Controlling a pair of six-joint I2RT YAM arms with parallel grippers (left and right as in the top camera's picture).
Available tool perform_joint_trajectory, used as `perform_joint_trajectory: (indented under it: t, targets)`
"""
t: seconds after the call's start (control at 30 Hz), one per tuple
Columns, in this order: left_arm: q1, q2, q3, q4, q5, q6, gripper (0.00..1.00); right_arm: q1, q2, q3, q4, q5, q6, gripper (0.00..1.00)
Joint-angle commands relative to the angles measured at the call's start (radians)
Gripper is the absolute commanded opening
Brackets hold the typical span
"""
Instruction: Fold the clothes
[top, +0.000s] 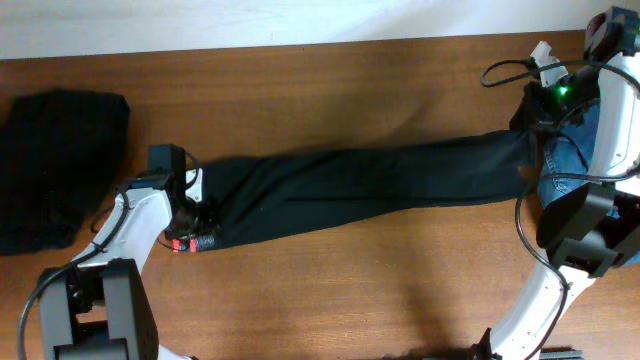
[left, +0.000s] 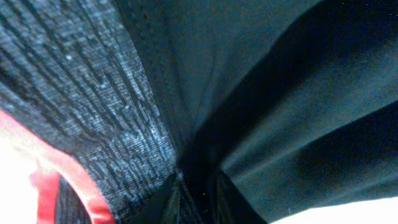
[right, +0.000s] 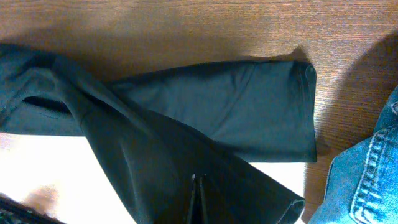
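The clothes (top: 370, 180), long black trousers, lie stretched across the brown table from left to right. My left gripper (top: 200, 215) sits at the waist end, where a bit of red stripe (top: 180, 243) shows. In the left wrist view the grey waistband (left: 93, 124) with its red edge (left: 68, 180) fills the picture, and the fabric creases run into my left gripper (left: 196, 202), closing on a fold. My right gripper (top: 533, 138) is at the leg end. It is shut (right: 198, 190) on one black leg (right: 155, 155), while the other leg's hem (right: 308, 112) lies flat on the wood.
A blue denim garment (top: 570, 160) lies under the right arm at the table's right edge, seen also as denim (right: 367, 180) beside the leg ends. A dark heap of cloth (top: 55, 160) rests at the far left. Both arm bases stand along the front edge.
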Motion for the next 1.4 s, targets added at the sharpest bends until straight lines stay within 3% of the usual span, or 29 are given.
perform_joint_trajectory:
  t: [0.0, 0.37, 0.53, 0.9, 1.13, 1.23, 1.37]
  targets:
    - [0.000, -0.025, -0.005, -0.030, 0.009, -0.002, 0.17, -0.003, -0.037, -0.008, 0.004, 0.002, 0.001, 0.04]
    - [0.000, -0.037, 0.014, -0.005, -0.158, -0.024, 0.10, -0.003, -0.037, -0.024, -0.002, 0.003, 0.001, 0.04]
    - [0.000, -0.037, 0.014, -0.002, -0.166, -0.022, 0.05, -0.004, -0.037, -0.057, -0.005, 0.025, 0.006, 0.04]
    - [0.032, -0.037, 0.014, 0.027, -0.165, 0.098, 0.00, -0.005, -0.037, -0.132, 0.167, 0.317, 0.211, 0.04]
    - [0.078, -0.034, 0.014, 0.059, -0.059, 0.178, 0.00, -0.003, -0.037, -0.187, 0.274, 0.328, 0.203, 0.04]
    - [0.082, -0.035, 0.020, 0.089, 0.033, 0.181, 0.00, -0.003, -0.037, -0.233, 0.302, 0.267, 0.156, 0.04]
    - [0.077, -0.038, 0.097, 0.061, 0.046, 0.154, 0.00, -0.002, -0.037, -0.291, 0.345, 0.241, 0.158, 0.04]
